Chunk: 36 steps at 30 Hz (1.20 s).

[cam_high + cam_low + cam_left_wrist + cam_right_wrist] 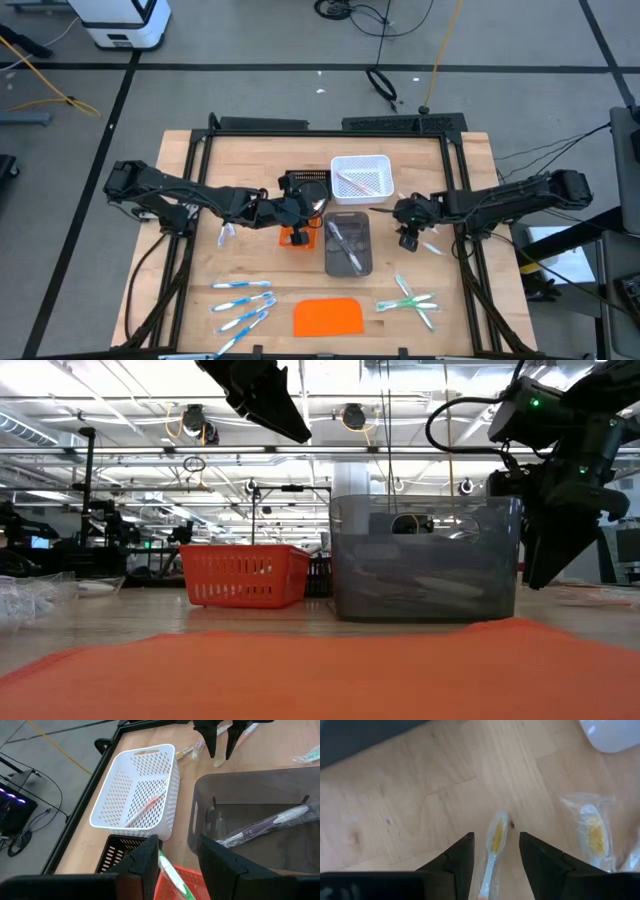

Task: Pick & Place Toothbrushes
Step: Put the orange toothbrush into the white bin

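My left gripper (177,842) hangs open above the orange tray (297,238). A green-and-white toothbrush (171,871) slants between its fingers. My right gripper (496,839) points down at the table right of the grey bin (348,245), open. Its fingers stand on either side of a wrapped yellow-bristled toothbrush (490,862) that lies flat on the wood. A second wrapped yellow one (592,832) lies beside it. Blue toothbrushes (242,300) and green ones (410,303) lie near the front edge. My left gripper has the green-and-white toothbrush's upper end (161,856) close against one finger (147,857), over the orange tray. The gap between the fingers is wider than the brush. Whether the finger touches it, I cannot tell.
The white basket (360,178) holds a pink toothbrush (145,807); the grey bin holds a purple-grey one (265,825). A black tray (306,184) stands behind the orange tray. An orange slab (328,317) lies at the front. A loose toothbrush (225,235) lies at the left.
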Tool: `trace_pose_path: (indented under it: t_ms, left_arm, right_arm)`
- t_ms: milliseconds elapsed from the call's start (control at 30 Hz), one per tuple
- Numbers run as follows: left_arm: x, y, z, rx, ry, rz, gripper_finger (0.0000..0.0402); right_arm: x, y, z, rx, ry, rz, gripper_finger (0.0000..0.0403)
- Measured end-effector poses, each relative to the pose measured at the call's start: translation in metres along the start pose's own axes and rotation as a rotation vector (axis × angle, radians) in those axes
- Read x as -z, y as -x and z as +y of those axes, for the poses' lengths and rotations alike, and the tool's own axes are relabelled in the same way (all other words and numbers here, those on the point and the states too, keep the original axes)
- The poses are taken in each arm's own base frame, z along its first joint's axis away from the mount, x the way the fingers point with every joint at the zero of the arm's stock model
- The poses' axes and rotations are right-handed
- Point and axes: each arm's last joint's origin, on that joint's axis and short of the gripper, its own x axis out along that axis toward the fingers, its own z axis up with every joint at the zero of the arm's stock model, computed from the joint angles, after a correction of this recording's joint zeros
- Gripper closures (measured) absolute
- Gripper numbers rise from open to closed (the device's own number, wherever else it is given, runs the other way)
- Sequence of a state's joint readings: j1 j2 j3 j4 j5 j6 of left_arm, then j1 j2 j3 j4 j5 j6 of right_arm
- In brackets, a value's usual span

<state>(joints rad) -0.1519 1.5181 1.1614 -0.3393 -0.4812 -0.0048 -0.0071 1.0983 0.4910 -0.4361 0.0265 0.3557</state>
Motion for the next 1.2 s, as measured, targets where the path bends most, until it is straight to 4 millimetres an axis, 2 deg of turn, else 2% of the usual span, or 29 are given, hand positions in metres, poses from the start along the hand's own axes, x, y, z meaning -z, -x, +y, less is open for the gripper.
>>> trace_pose_path:
  t_ms: [333,400,567,700,933,1200]
  left_arm:
    - [0.0,0.0,0.0,0.0,0.0,0.0,0.0265]
    - [0.0,0.0,0.0,0.0,0.0,0.0,0.0266]
    - [0.0,0.0,0.0,0.0,0.004,0.0,0.0265]
    - [-0.001,0.0,0.0,0.0,0.01,-0.009,0.0265]
    - [-0.006,0.0,0.0,0.001,0.034,-0.058,0.0265]
    - [-0.011,0.001,0.0,0.01,0.06,-0.108,0.0265]
  right_arm:
    - [0.0,-0.019,0.001,0.032,-0.016,0.075,0.0278]
    - [0.0,-0.02,0.0,0.038,-0.019,0.076,0.0298]
    - [-0.001,-0.018,0.0,0.035,-0.021,0.052,0.0384]
    - [-0.003,-0.013,0.002,-0.008,-0.051,0.03,0.0384]
    - [-0.014,0.005,0.007,-0.074,-0.044,-0.073,0.039]
    - [-0.033,0.048,0.012,-0.123,0.014,-0.3,0.039]
